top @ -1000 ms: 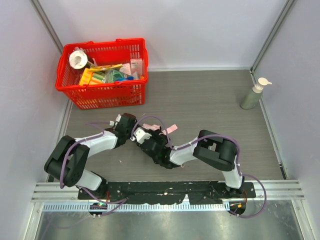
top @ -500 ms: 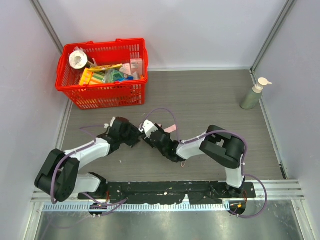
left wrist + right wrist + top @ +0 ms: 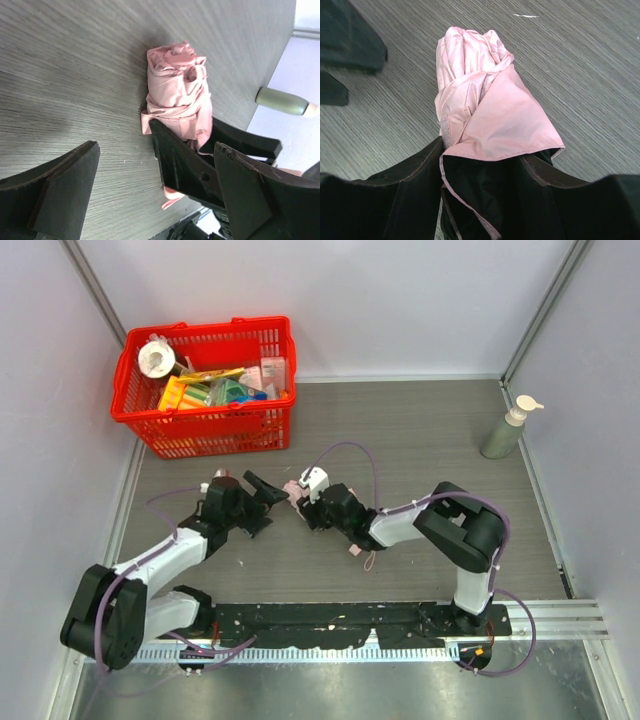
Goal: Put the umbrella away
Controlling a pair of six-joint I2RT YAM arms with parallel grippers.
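Observation:
The umbrella (image 3: 475,90) is a pale pink rolled fabric bundle lying low over the wood-grain table. My right gripper (image 3: 490,170) is shut on its near end, with a loose pink flap draped over the black fingers (image 3: 405,185). In the top view the right gripper (image 3: 308,502) sits mid-table, pink fabric (image 3: 293,487) pokes out to its left, and a thin pink strap (image 3: 365,556) trails under the forearm. My left gripper (image 3: 268,490) stands open just left of that end, touching nothing. In the left wrist view the umbrella (image 3: 177,95) lies ahead of the wide-open left gripper (image 3: 157,165).
A red plastic basket (image 3: 200,422) full of small goods stands at the back left. A green pump bottle (image 3: 505,432) stands by the right wall, also visible as the bottle (image 3: 282,101) in the left wrist view. Grey walls close in three sides.
The left gripper has opened wide and drawn back to the left, off the umbrella. The right gripper has held the umbrella's end nearly in place, keeping its grip.

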